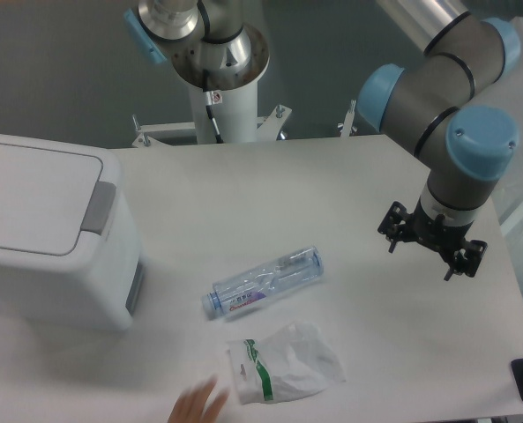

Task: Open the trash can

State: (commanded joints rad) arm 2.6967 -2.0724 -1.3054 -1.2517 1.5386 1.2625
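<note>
fingertips [197, 404] at near edge; arm bent over table, end effector [432, 241] spread, empty, far from closed trash can [49, 238]

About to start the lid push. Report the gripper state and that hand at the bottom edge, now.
Gripper: empty, far from the trash can; open.
Human hand: holding nothing, fingers near the crumpled plastic bag.

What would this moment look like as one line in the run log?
trash can: lid shut | pincer: over table's right side, far from can, holding nothing | bottle: lying mid-table | plastic bag: near front edge
</note>
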